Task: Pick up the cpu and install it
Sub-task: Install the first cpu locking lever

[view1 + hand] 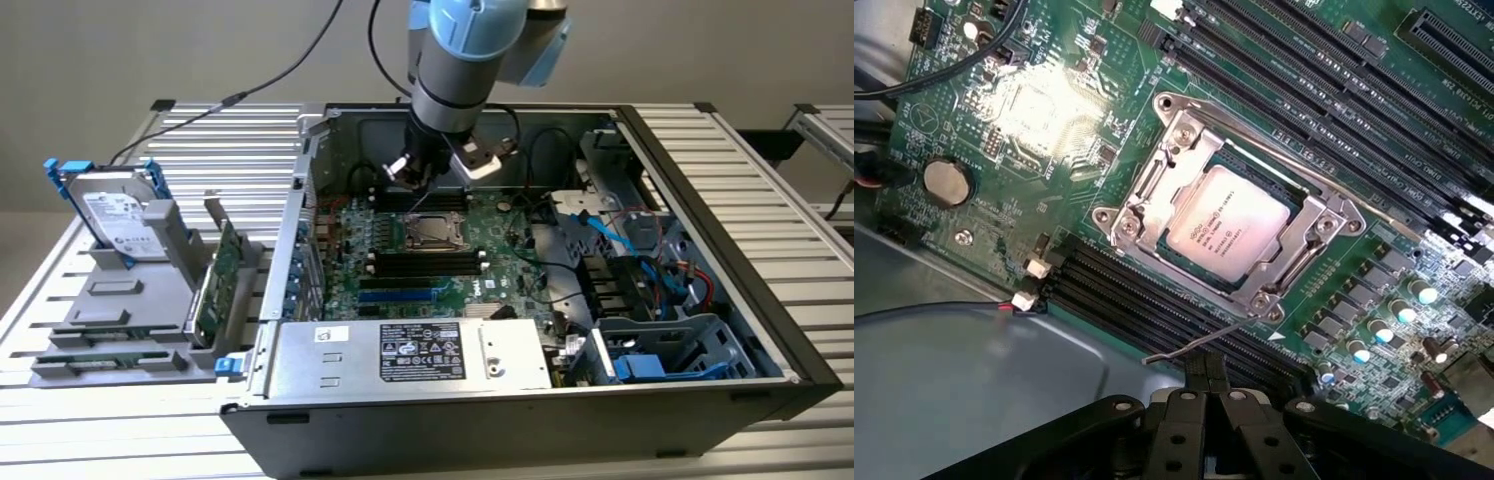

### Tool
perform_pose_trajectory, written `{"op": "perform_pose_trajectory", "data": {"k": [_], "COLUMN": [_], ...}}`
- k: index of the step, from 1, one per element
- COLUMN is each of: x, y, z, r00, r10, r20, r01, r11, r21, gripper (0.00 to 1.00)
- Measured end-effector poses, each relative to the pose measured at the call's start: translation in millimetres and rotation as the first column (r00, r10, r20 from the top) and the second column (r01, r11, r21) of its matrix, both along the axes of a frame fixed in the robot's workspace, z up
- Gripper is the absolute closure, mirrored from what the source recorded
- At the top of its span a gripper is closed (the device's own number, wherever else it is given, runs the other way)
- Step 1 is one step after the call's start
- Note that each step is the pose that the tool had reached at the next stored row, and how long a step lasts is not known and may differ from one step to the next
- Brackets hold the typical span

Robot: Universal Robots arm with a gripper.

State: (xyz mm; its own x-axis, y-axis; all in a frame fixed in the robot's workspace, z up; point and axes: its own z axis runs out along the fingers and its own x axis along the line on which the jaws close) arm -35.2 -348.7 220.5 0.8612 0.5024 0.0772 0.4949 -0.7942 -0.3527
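The cpu (1229,222), a small square chip with a dull silver top, lies flat in the metal socket frame (1144,205) on the green motherboard (1054,60). From the exterior it shows as the cpu (430,229) in the middle of the board, inside the open computer case (787,350). My gripper (407,180) hangs above the board just behind the socket, apart from the chip. In the wrist view the gripper (1205,372) is shut with its fingers pressed together and nothing between them. A thin wire lever (1184,348) juts out beside the socket.
Black memory slots (1154,300) flank the socket. A power supply (414,352) fills the case's front, with blue cables (607,235) and a drive cage (667,350) toward the exterior view's right. Outside at the left stand a hard drive (118,210) and green cards (220,280) on a grey holder.
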Motion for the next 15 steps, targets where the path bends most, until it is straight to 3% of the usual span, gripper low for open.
{"op": "perform_pose_trajectory", "data": {"k": [15], "x": [4.2], "y": [-5.6], "z": [0.4], "r00": [1.0], "r10": [0.001], "r20": [0.0], "r01": [-0.001], "r11": [1.0], "r21": [0.004], "gripper": [0.89]}}
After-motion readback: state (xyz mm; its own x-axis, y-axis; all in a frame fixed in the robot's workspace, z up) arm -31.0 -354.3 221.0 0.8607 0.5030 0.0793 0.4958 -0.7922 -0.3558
